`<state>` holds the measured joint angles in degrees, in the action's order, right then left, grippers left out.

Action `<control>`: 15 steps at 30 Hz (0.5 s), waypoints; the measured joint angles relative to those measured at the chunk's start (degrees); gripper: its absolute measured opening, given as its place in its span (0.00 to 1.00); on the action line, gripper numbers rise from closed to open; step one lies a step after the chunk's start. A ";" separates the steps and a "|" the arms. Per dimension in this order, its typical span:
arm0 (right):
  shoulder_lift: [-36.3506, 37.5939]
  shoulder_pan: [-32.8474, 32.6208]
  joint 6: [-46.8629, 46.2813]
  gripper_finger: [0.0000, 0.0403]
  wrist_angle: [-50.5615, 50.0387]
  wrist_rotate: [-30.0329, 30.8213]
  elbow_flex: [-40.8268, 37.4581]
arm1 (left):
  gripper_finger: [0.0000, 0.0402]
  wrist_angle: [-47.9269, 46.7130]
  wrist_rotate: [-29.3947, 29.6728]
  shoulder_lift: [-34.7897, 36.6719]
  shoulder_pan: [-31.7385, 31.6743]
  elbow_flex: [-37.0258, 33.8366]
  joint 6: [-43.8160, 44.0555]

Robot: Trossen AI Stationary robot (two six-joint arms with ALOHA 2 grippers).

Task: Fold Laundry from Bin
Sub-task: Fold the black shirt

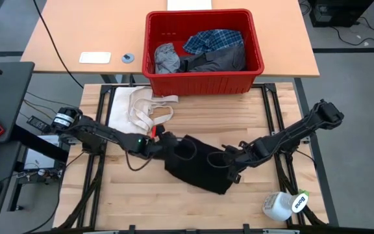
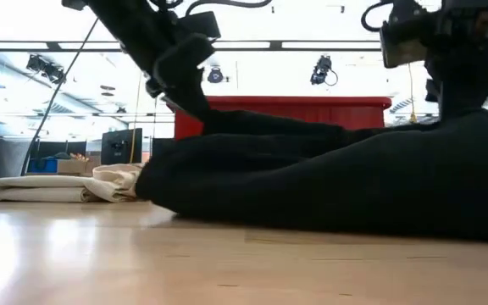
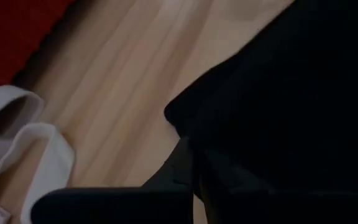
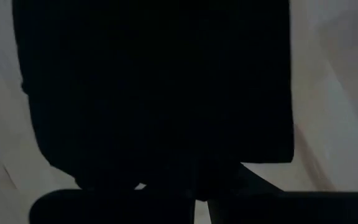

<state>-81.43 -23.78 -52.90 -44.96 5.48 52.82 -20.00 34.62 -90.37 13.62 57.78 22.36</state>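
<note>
Two dark arms are reaching in low over the wooden table (image 1: 174, 208), one from each side, and meeting at a black garment (image 1: 200, 170) that is lying bunched between them. Starting at the left, a cream cloth with strap loops (image 1: 138, 107) is lying flat just behind the left claw (image 1: 163, 142), on the far side of it. That left claw is pressing closed on the black garment's left edge, its fingers pinching the fabric; in its wrist view the dark cloth (image 3: 278, 106) is filling the space right ahead of it. Directly past the garment, away from both claws, the red bin (image 1: 203, 81) is sitting on the tan table, holding a light grey piece (image 1: 166, 58), a blue plaid shirt (image 1: 214, 40) and a dark grey piece (image 1: 219, 60). Moving right, the right claw (image 1: 228, 158) is clamping shut on the black garment's right side, with the cloth (image 4: 160, 87) draping across its view. Beyond that claw, nearer the front right corner, a white bottle with a white label (image 1: 284, 205) is lying on its side.
</note>
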 joint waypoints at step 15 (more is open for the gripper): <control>-0.02 -0.23 -4.92 0.24 -2.12 -10.88 -1.68 | 0.03 16.15 -10.78 -0.54 -4.23 0.00 -13.08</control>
<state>-81.45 -24.01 -57.82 -47.08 -5.40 51.13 -3.85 23.84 -90.91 9.39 57.78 9.27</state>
